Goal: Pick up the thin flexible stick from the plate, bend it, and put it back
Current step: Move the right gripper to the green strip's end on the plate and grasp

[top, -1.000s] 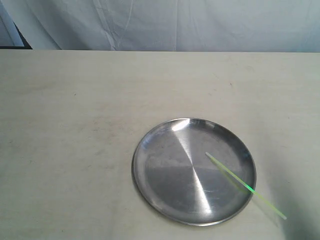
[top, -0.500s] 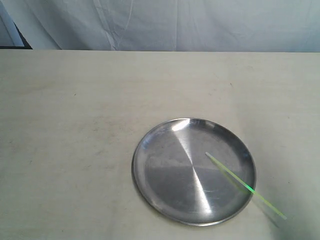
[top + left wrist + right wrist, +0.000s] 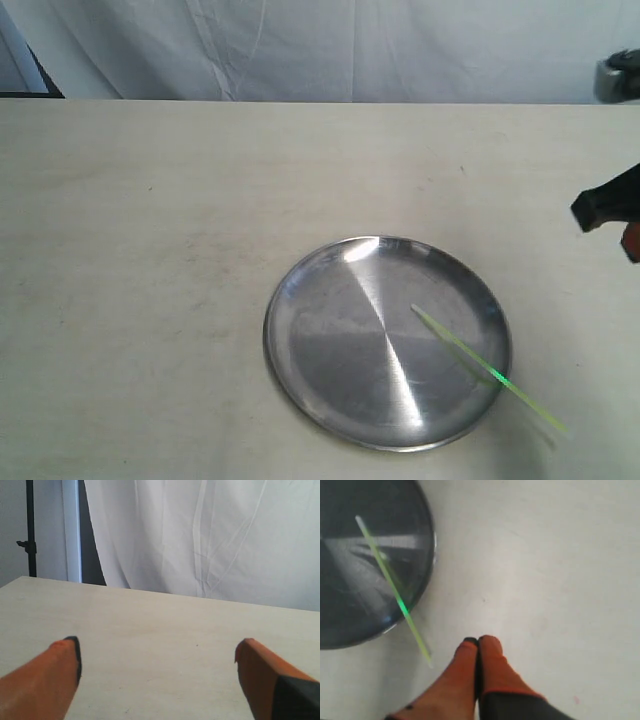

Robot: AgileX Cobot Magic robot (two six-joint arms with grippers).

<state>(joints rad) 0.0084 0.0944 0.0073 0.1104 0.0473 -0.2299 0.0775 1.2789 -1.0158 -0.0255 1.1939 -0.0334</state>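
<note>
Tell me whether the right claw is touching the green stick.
Apart. The right wrist view shows a strip of bare table between the shut right claw and the near end of the green stick.

**Shiny metal, matt table top**

The plate was brushed, glossy metal. The stick looked like smooth translucent plastic. The table had a pale, matt, faintly grained top. The backdrop was creased white cloth.
</note>
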